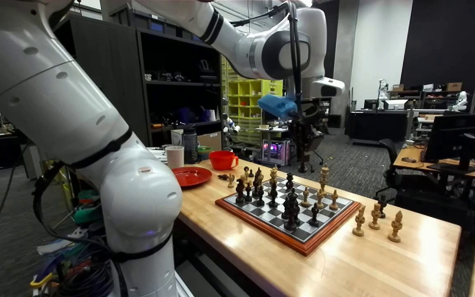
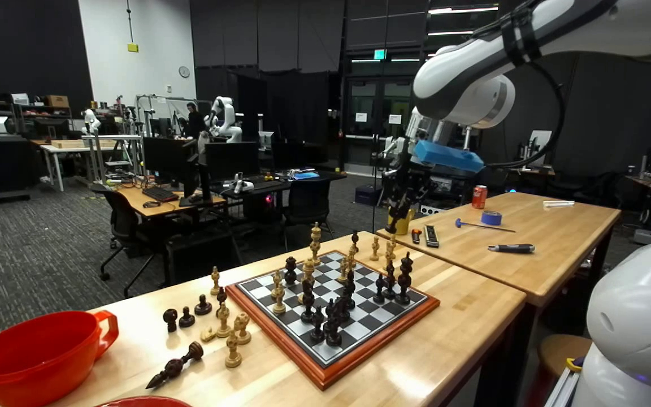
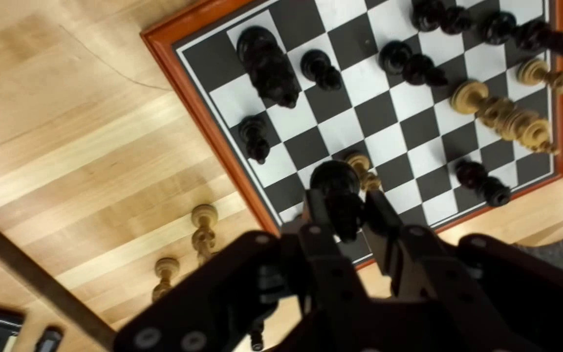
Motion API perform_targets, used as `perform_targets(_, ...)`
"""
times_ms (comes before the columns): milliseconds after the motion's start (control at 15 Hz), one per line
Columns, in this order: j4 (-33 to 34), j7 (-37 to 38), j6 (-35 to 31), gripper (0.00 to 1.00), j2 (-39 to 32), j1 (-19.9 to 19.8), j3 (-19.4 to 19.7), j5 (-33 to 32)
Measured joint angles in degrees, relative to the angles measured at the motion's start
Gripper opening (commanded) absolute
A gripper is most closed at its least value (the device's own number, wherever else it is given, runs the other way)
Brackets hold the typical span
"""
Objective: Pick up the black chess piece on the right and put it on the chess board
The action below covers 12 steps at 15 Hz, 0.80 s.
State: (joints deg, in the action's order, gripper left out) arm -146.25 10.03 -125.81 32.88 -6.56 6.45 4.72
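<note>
The wrist view crops the chess board [image 3: 375,117]; an exterior view, the red plate [image 2: 144,401].

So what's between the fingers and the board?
A black chess piece, held by the fingers; in the wrist view it hides part of the chess board.

You're in a robotics lab: beyond the far edge of your counter [image 2: 467,299], an exterior view shows further white robot arms [image 2: 231,131], monitors [image 2: 232,161] and desks [image 2: 132,198].
</note>
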Motion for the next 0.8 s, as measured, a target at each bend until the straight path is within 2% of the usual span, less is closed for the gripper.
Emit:
perform_targets(467, -3.26, -3.57, 0.08, 0.06, 1.03, 5.77, -4.34, 0.07)
perform_targets(800, -4.52, -4.62, 0.17, 0.06, -0.19, 7.05, -5.64, 0.07)
